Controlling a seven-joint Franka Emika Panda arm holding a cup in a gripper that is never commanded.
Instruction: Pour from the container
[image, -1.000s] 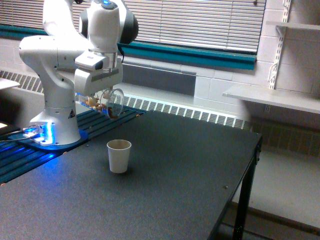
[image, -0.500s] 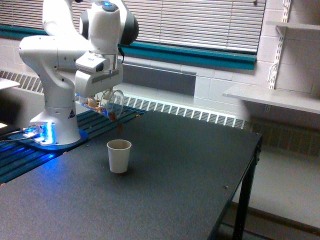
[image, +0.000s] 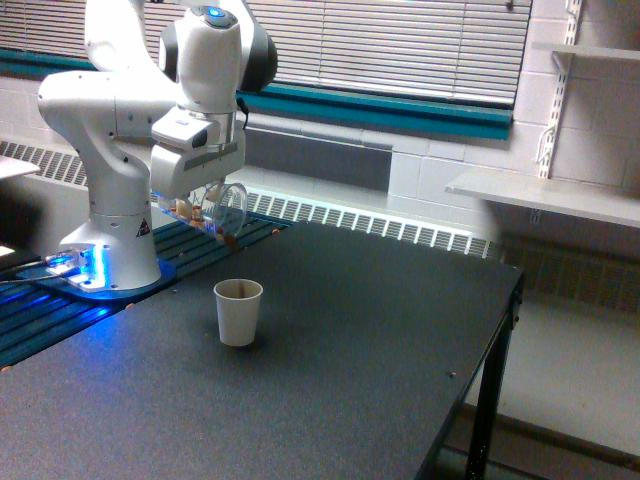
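The end effector (image: 200, 205) grasps the container (image: 222, 212), tipped steeply with its mouth facing down and outward. Below it, the white paper cup (image: 238, 312) stands on the worktop (image: 380, 330). Pouring appears underway; next, tilt further until empty.

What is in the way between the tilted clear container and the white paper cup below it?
Nothing visible. The container, held tilted by the gripper, hangs above the open-topped white paper cup with only open air between them.
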